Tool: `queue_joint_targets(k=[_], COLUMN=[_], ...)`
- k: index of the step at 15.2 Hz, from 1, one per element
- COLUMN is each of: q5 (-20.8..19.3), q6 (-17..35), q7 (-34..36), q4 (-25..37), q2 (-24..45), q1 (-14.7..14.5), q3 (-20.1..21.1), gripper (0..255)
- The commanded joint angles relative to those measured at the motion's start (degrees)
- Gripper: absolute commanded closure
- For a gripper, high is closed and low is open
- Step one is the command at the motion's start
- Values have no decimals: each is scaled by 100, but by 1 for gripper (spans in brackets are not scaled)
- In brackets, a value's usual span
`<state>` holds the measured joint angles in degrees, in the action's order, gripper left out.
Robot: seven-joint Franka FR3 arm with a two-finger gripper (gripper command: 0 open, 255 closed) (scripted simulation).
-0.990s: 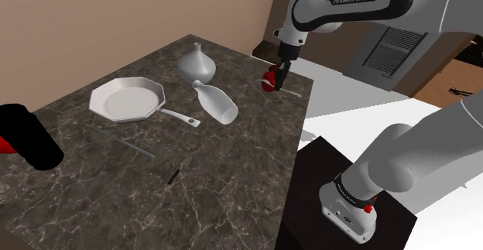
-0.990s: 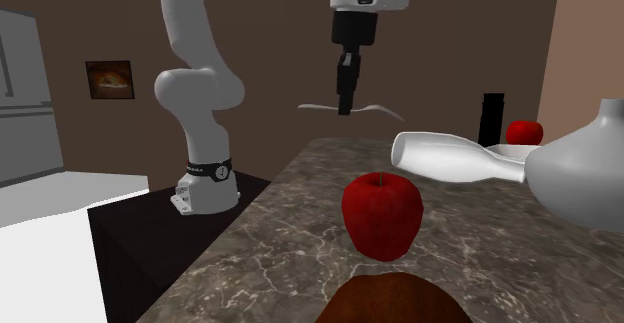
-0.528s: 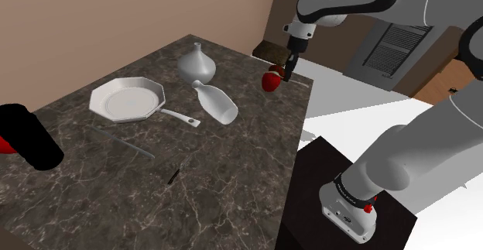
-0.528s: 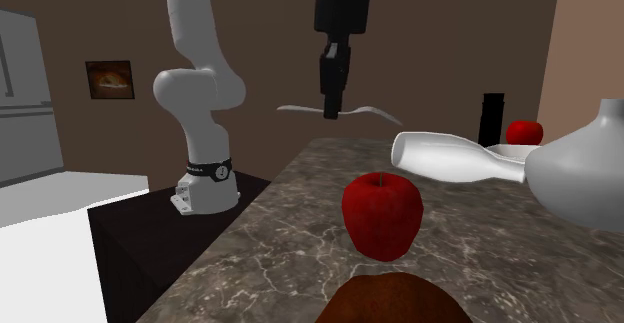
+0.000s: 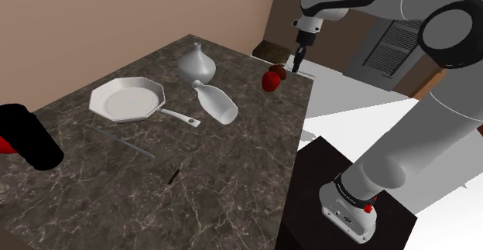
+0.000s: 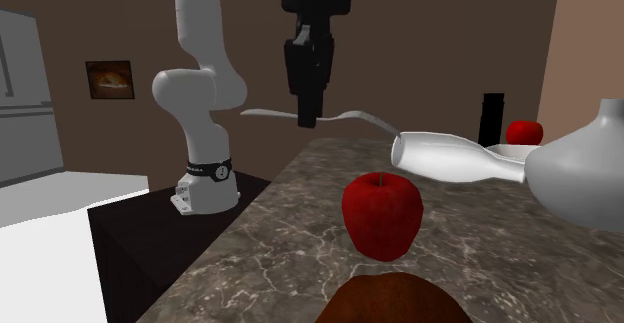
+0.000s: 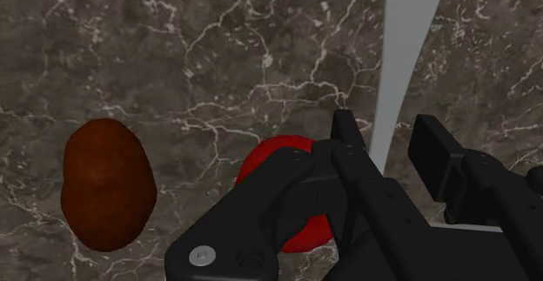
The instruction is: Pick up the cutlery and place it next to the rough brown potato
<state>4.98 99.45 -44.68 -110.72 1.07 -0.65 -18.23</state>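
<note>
Shoulder view: taken high beside stand (image 5: 310,171), counter (image 5: 217,179) overlooked. Second exterior view: set low at far edge, arm (image 6: 195,81) faced. Wrist view: aimed down. Potato (image 7: 109,183), apple (image 5: 272,80) shared by all.

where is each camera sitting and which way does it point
Shoulder view: beside and behind the stand, looking down over the dark veined counter; shows the stand and most of the arm.
Second exterior view: low at the counter's far end, facing back at the arm on its stand; potato nearest.
Wrist view: on the hand, looking down past the pincer at the counter.
All three share the red apple; the last two also show the pale cutlery clasped in the pincer.
</note>
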Motion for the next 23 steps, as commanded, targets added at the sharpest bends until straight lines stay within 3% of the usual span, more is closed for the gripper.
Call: queue_joint_targets(k=[1,2,23], q5=[29,69,318], q6=[-88,-161,1318], q7=[-291,-474,-718], q4=[322,584,-376], q2=[273,489,1058], q1=[142,239,275], q3=[-133,-212,-167], gripper=[255,255,255])
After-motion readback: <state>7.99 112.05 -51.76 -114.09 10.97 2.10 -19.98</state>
